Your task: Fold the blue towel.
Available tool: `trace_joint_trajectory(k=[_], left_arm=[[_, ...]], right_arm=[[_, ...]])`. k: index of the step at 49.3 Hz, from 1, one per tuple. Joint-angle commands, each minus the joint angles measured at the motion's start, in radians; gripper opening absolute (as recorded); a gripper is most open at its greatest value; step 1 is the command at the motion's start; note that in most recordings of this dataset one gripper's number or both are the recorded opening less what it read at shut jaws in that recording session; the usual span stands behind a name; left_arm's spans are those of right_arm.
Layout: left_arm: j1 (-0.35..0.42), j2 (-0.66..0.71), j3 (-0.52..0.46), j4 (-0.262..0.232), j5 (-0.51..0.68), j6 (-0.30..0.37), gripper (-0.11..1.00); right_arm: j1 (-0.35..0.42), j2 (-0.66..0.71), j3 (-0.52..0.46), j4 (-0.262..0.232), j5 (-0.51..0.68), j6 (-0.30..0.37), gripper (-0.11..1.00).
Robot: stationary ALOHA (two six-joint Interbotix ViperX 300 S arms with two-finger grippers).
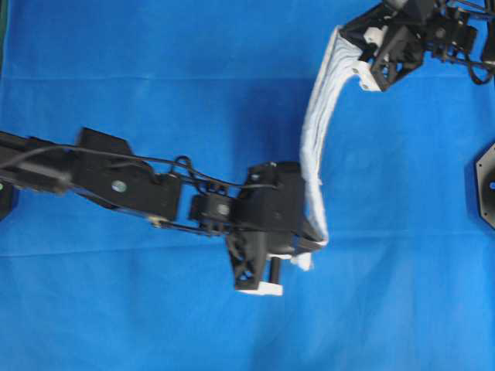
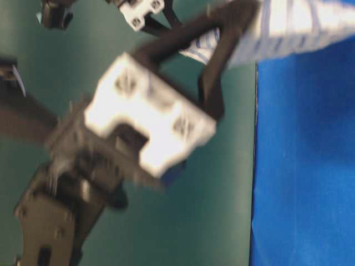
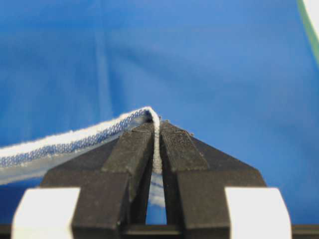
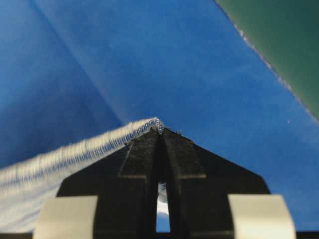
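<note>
Blue towel [image 1: 317,131] pinched between left hand [image 1: 315,246], right hand [image 1: 352,48].

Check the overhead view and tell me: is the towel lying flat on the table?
No: the blue towel hangs in a curved band between the left gripper and the right gripper.

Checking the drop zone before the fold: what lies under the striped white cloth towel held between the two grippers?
Under the striped white cloth towel, held by the left gripper and right gripper, only the plain blue table covering shows. Its own hanging layers hide the strip directly beneath.
</note>
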Motion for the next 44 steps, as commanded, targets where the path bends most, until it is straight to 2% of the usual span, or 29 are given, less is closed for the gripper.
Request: trace_joint_trajectory(k=[1, 13, 25, 31, 36, 44], left_arm=[[-0.008, 0.009, -0.080, 0.000, -0.009, 0.002, 0.02], [0.000, 0.075, -0.163, 0.003, -0.011, 0.005, 0.02], [0.023, 0.160, -0.253, 0.002, -0.051, 0.006, 0.02], [0.025, 0.195, -0.298, 0.002, -0.051, 0.032, 0.02], [0.025, 0.202, -0.299, 0.003, -0.049, 0.049, 0.02], [0.025, 0.183, -0.245, 0.000, -0.049, 0.038, 0.02]], right_arm=[[-0.005, 0.012, -0.043, -0.015, -0.008, -0.002, 0.02], [-0.020, 0.017, -0.048, -0.026, -0.002, -0.002, 0.02], [-0.041, -0.064, 0.017, -0.026, 0.021, 0.000, 0.02], [-0.043, -0.100, 0.043, -0.026, 0.037, 0.003, 0.02], [-0.043, -0.097, 0.046, -0.025, 0.049, 0.006, 0.02], [-0.035, -0.034, 0.023, -0.021, 0.032, 0.009, 0.02]])
